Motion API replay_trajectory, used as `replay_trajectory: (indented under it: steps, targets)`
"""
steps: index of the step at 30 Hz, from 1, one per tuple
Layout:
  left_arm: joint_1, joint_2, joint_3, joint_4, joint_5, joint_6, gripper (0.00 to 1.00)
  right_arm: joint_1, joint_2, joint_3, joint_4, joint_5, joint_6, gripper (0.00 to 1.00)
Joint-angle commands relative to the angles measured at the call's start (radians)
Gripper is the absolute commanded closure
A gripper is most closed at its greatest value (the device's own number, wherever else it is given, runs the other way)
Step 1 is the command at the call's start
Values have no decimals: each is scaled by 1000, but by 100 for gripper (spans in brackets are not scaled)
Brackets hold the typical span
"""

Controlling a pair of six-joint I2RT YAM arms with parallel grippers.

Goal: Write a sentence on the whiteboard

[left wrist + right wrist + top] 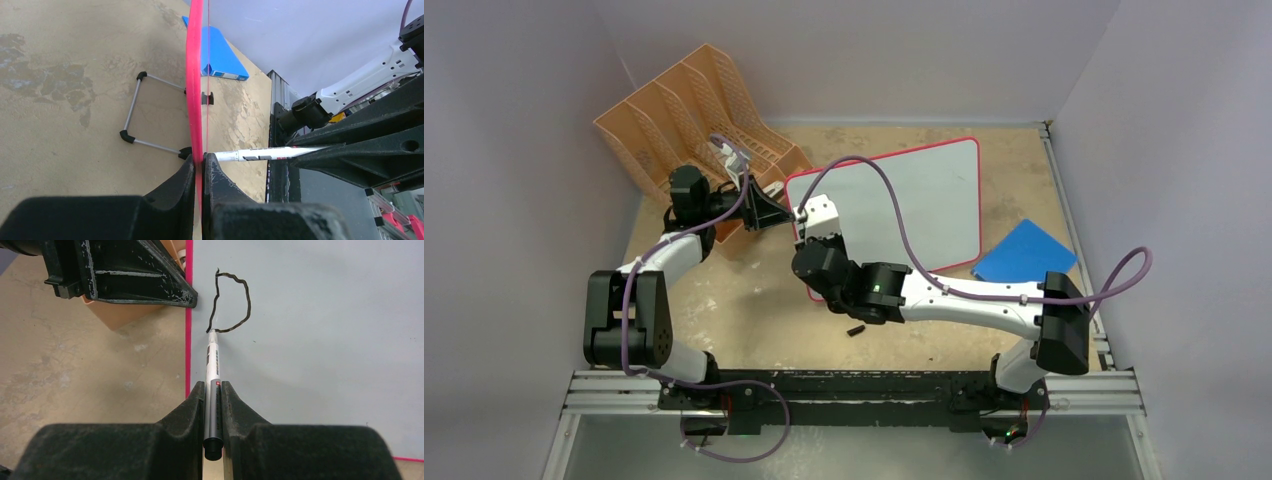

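Right wrist: right gripper (212,390) clamps marker (213,365), tip on the whiteboard (325,340) at 1 drawn letter (248,302); left gripper (200,162) pinches the whiteboard's frame (194,75), likely steadying it.

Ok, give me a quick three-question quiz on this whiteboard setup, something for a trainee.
1. True or false: the left fingers are clamped on the whiteboard at its red edge.
2. What do the right fingers hold? A an eraser, B a marker, C a cloth.
3. Fill in: the black stroke drawn so far looks like the letter ___.

Key: 1 true; 2 B; 3 D.
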Motion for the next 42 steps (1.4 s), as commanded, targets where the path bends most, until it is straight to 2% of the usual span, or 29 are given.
replay_trajectory:
  steps: [1,14,21,31,42]
  targets:
    - [-4,-41,4,54,40,1,100,1,14,54,30,4,-12,100]
    - [-5,-43,4,54,37,3,100,6,-42,46,25,3,-12,100]
    - [-5,-43,5,46,33,8,100,4,-168,-34,29,-16,3,100]
    - [-5,-45,5,37,29,15,100,-56,-253,-145,67,-68,39,100]
    - [-4,-45,9,30,28,20,100,-80,-246,-166,118,-110,38,100]
